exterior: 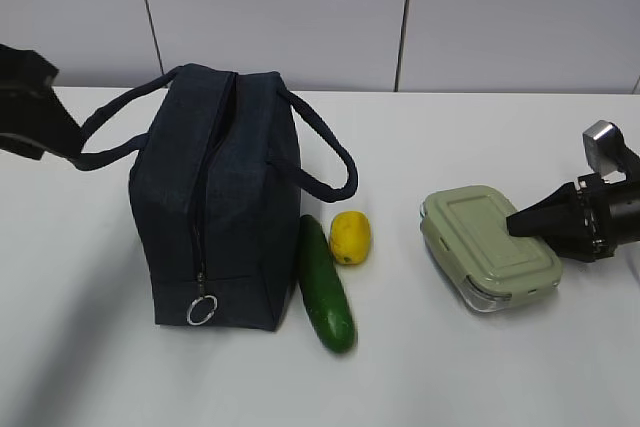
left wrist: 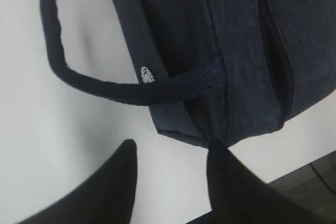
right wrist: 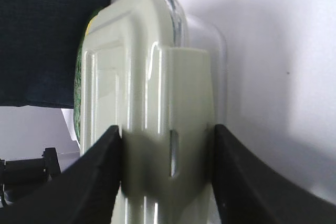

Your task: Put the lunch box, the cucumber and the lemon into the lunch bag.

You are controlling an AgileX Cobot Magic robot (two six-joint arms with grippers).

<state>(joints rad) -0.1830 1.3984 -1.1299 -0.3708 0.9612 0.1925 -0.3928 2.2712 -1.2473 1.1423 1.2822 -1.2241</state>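
Note:
The navy lunch bag [exterior: 215, 197] stands unzipped at centre-left, its ring pull [exterior: 202, 310] at the near end. The dark green cucumber [exterior: 325, 282] lies along its right side, with the yellow lemon [exterior: 350, 237] beside it. The lunch box [exterior: 490, 247] with a sage-green lid sits on the table to the right. My right gripper [exterior: 515, 222] is closed on the box's right edge; in the right wrist view [right wrist: 167, 135] its jaws stand either side of the lid's latch tab [right wrist: 189, 103]. My left gripper [left wrist: 170, 150] is open and empty, beside the bag's [left wrist: 220, 40] far end.
One loop handle [left wrist: 79, 77] hangs out to the left of the bag near my left gripper [exterior: 60, 137]. The other handle [exterior: 330, 157] droops to the right above the cucumber. The table is white, and a panelled wall stands behind it.

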